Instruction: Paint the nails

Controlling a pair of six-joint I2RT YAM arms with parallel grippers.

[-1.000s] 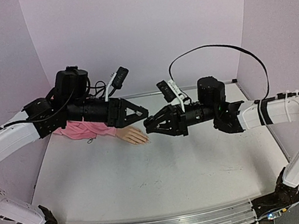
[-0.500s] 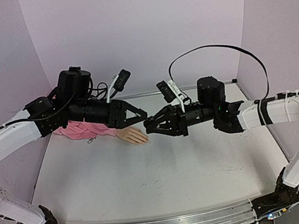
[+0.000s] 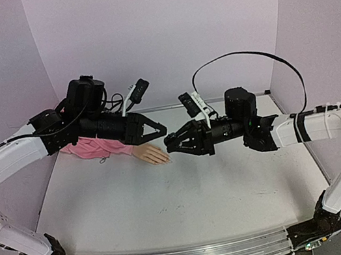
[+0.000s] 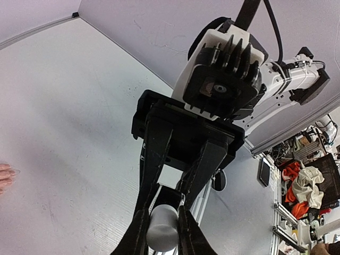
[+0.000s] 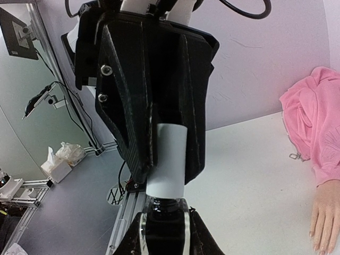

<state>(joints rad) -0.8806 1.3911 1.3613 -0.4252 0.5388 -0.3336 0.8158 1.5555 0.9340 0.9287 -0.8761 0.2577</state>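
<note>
Left claw (image 3: 160, 131) pinches the cap (image 5: 167, 159); right claw (image 3: 169, 143) holds the bottle (image 5: 163, 234), near the hand (image 3: 151, 155) on the bench (image 3: 170, 200).

You have two arms to count, the left arm (image 3: 4, 160) and the right arm (image 3: 315, 125), and two grippers, the left gripper (image 3: 161, 131) and the right gripper (image 3: 167, 142). There are also two wrist cameras, one left (image 3: 139, 87) and one right (image 3: 187, 103), and one table (image 3: 170, 200) with three purple walls (image 3: 160, 30) around it. You also have one bottle (image 5: 162, 226), one cap (image 5: 166, 162), one mannequin hand (image 3: 151, 154) and one pink sleeve (image 3: 98, 147); its nails (image 5: 312, 234) show too small for you to count.
</note>
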